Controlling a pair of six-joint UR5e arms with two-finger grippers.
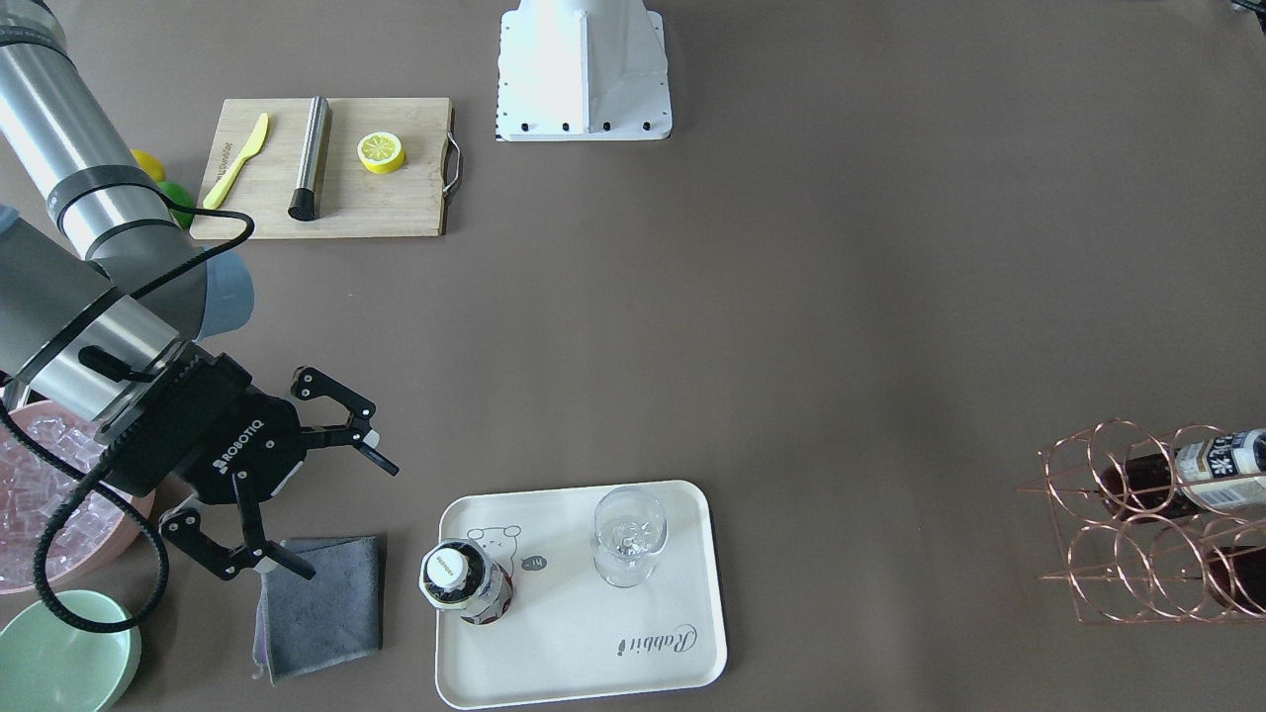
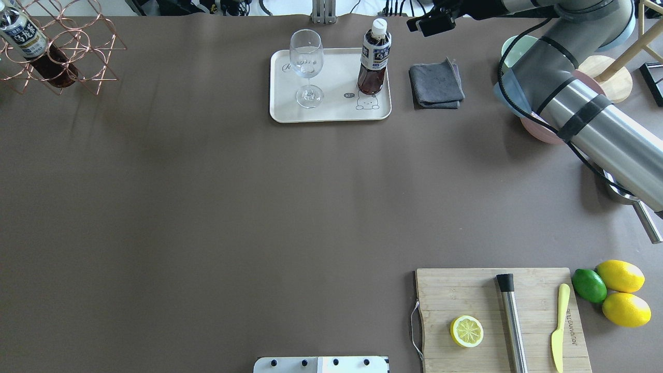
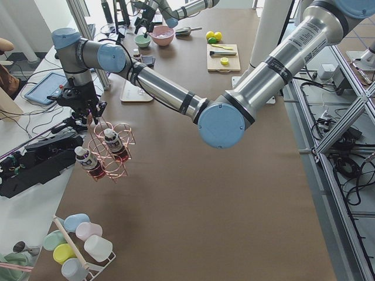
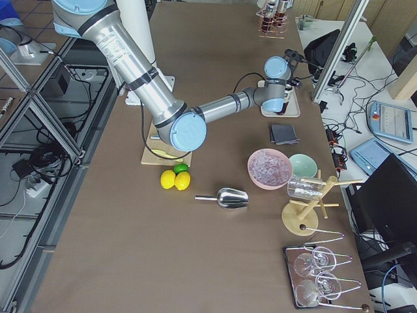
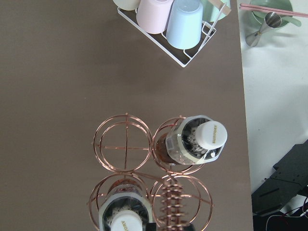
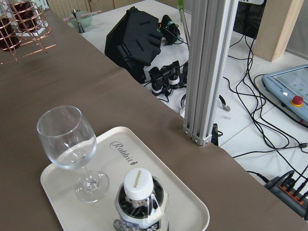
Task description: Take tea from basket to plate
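One tea bottle (image 1: 465,583) stands upright on the cream plate (image 1: 593,643), near the bear drawing; it also shows in the right wrist view (image 6: 139,197). My right gripper (image 1: 349,519) is open and empty, a little to the side of the plate, over a grey cloth. Two more tea bottles (image 5: 199,142) (image 5: 125,216) sit in the copper wire basket (image 1: 1157,524) at the table's far corner. My left gripper (image 3: 82,114) holds the basket up by its coiled handle (image 5: 171,207). It is nearly shut.
A clear stemmed glass (image 1: 628,534) stands on the plate beside the bottle. The grey cloth (image 1: 321,603), a pink bowl of ice (image 1: 40,504) and a green bowl (image 1: 59,658) lie near my right gripper. A cutting board (image 1: 326,168) holds a knife, a muddler and half a lemon.
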